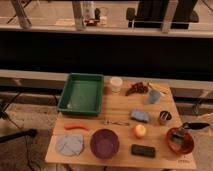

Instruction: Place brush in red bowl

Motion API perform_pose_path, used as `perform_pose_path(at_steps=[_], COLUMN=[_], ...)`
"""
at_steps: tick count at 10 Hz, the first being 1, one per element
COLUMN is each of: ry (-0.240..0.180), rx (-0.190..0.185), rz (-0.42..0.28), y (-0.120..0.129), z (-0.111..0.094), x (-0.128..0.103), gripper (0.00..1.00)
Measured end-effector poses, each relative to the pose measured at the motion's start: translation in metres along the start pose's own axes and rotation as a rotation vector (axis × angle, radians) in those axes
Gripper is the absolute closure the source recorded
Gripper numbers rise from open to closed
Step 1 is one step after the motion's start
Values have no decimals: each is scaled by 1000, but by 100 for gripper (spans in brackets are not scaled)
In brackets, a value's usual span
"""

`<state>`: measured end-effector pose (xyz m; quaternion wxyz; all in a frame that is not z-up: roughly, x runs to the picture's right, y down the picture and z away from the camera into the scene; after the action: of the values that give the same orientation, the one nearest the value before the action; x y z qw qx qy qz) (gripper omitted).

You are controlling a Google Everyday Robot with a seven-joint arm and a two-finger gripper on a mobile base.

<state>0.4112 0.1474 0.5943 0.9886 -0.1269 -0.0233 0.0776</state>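
The sponge [140, 116], a small greyish-blue oblong with a paler part, lies flat on the wooden counter [117, 107], a little right of the middle. The brush has its head in the red bowl. Just to the sponge's right stands a small dark can [165, 117]. Just in front of it sits a round yellow-orange fruit [139, 130], and behind it, toward the far edge, a pale blue cup [154, 96].

The red bowl [180, 141], glossy and reddish-brown, sits at the front right corner of the counter, apart from the sponge, with the can roughly between them. The brush's black handle sticks out over the bowl's far rim toward the right edge of the view. Whether the robot's right gripper is apart or together cannot be told.

Left of the red bowl lies a flat black block [143, 150], then a larger purple bowl [104, 144], then a grey-blue cloth [69, 144] at the front left. A thin orange item [76, 127] lies behind the cloth. A green tray [81, 94] fills the far left, with a white tub [116, 83] and a dark brown lumpy thing [137, 88] to its right.
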Motion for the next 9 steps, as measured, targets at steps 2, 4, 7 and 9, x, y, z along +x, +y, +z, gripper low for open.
perform_pose_path(at_steps=[2, 4, 7, 9], ry=[-7, -9, -12, 1], rx=[-19, -36, -59, -65], rz=[3, 8, 3, 0], y=[2, 4, 3, 0], z=[12, 19, 33, 36], x=[-1, 1, -1, 2], gripper=[100, 100, 100, 100])
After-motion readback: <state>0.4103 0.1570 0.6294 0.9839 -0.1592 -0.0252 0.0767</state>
